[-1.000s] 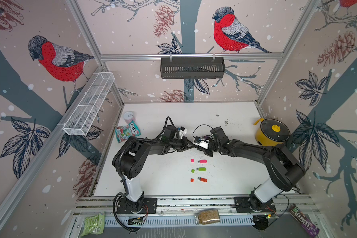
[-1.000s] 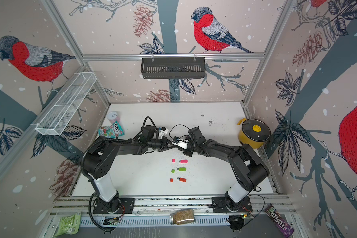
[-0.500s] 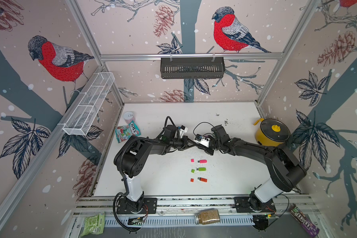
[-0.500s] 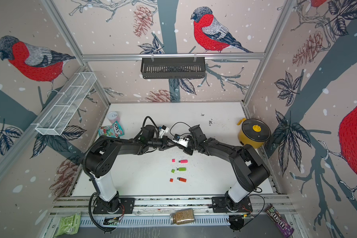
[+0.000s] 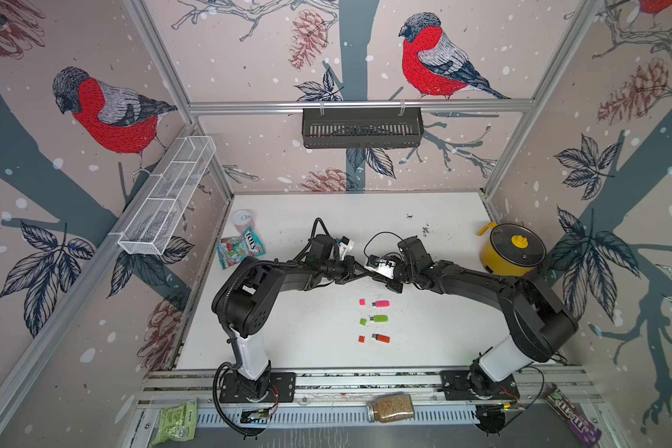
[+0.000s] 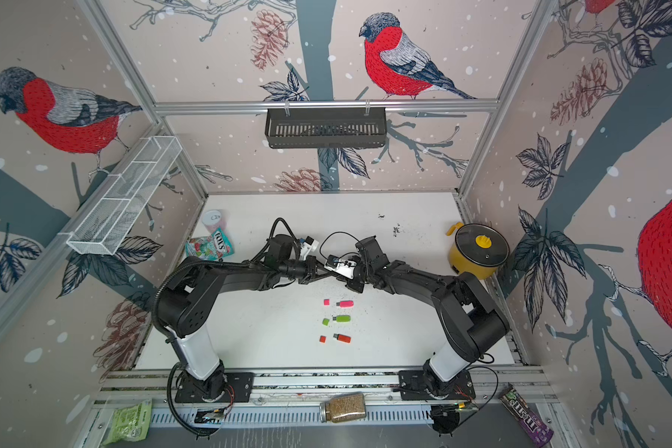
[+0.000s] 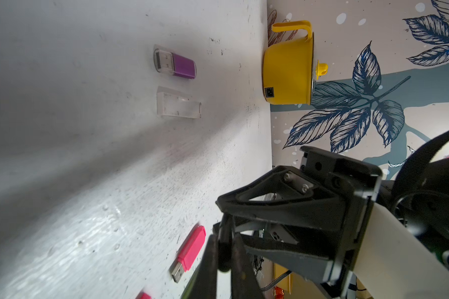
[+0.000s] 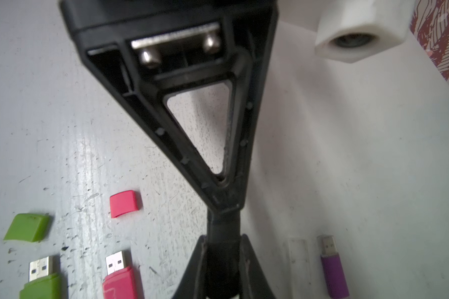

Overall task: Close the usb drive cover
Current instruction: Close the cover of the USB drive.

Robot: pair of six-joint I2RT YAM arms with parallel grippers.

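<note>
Only in the wrist views: 1 purple drive point(image 7: 183, 66), plug under what looks like a clear cap, with 1 loose clear cover point(image 7: 178, 103) just beside it, not touching — hidden beneath the arms in both top views. Only from above: 1 orange drive point(image 5: 383, 338) and 1 orange cap point(image 5: 361, 339), nearest the bases in a column of 3 uncapped drives in the middle of the table point(image 5: 288, 333). Behind those, 1 green drive point(image 5: 380, 319) with 1 green cap point(image 5: 362, 321), then 1 pink drive point(image 5: 382, 303) with 1 pink cap point(image 5: 362, 301), each cap near its drive yet apart. Adds up to 4 drives, 3 coloured caps, 1 clear cover. Right gripper point(image 8: 224, 202) and left gripper point(image 8: 223, 246) tip to tip, both closed on something; what it is, cannot tell. For containers: 1 yellow pot point(image 5: 511, 252), lid on, contents hidden, and 1 jar point(image 5: 390, 407) of brown grains on the front rail point(image 5: 326, 382).
</note>
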